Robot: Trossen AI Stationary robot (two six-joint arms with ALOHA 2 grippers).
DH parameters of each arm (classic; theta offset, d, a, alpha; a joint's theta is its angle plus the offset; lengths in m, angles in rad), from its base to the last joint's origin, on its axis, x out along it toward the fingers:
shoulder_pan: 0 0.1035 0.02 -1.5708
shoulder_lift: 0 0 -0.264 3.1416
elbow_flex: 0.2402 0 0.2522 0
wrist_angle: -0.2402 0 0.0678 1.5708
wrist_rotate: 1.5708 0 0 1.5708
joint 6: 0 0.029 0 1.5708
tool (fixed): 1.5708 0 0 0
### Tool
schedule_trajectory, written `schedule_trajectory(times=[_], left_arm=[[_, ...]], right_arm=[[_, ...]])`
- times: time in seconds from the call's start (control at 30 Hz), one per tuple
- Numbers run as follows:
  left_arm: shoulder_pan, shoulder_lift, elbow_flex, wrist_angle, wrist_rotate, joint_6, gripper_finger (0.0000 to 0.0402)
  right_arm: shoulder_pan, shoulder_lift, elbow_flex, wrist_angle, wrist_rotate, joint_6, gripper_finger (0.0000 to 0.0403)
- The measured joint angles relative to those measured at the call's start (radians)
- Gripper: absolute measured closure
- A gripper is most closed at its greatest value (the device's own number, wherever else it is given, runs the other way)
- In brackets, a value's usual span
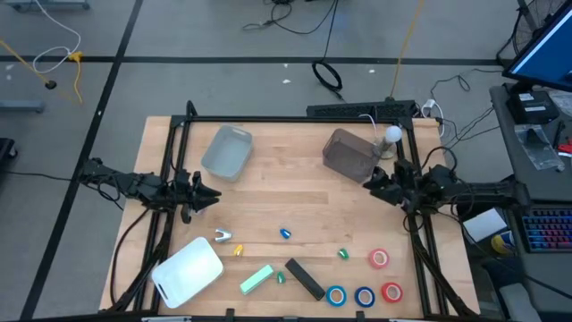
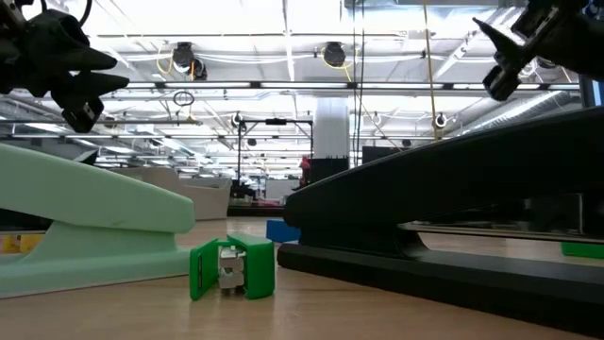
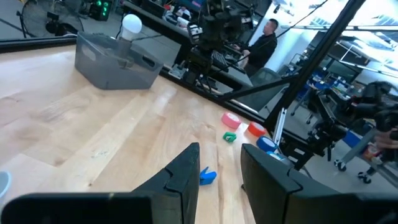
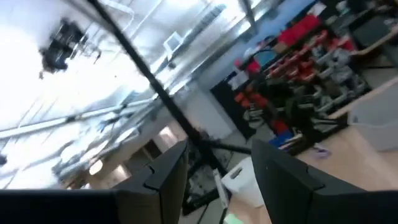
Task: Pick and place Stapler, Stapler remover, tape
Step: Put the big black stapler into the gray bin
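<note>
From above we see the left gripper point(image 1: 214, 197) and right gripper point(image 1: 366, 185) hovering apart over bare wood; the green stapler point(image 1: 257, 279), black stapler point(image 1: 305, 279) and tape rolls point(image 1: 364, 295) lie near the front edge; in each wrist view, the fingers point(image 3: 186, 171) stand spread, holding nothing.

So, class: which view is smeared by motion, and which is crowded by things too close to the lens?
Right wrist view: the room streaks with blur past the right gripper, its fingers apart. Low view: the mint green stapler and black stapler loom large, bright ceiling lights behind; the small green staple remover reads sharpest.
</note>
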Motion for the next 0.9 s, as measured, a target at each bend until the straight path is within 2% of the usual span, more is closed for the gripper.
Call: schedule_trajectory(times=[0.17, 0.4, 0.63, 0.9], left_arm=[[0.000, 0.000, 0.000, 0.000, 0.000, -0.003, 0.0284], [0.000, 0.000, 0.000, -0.001, -0.001, 0.054, 0.0284], [0.000, 0.000, 0.000, -0.001, -0.002, 0.128, 0.0284], [0.000, 0.000, 0.000, -0.002, -0.001, 0.191, 0.0284]], right_arm=[[0.093, 0.137, 0.155, -0.003, -0.003, -0.107, 0.0232], [0.234, 0.427, 0.426, -0.340, -0.012, -0.173, 0.0232], [0.357, 0.683, 0.640, -0.560, -0.003, -0.089, 0.0232], [0.473, 0.880, 0.827, -0.813, 0.098, 0.068, 0.0232]])
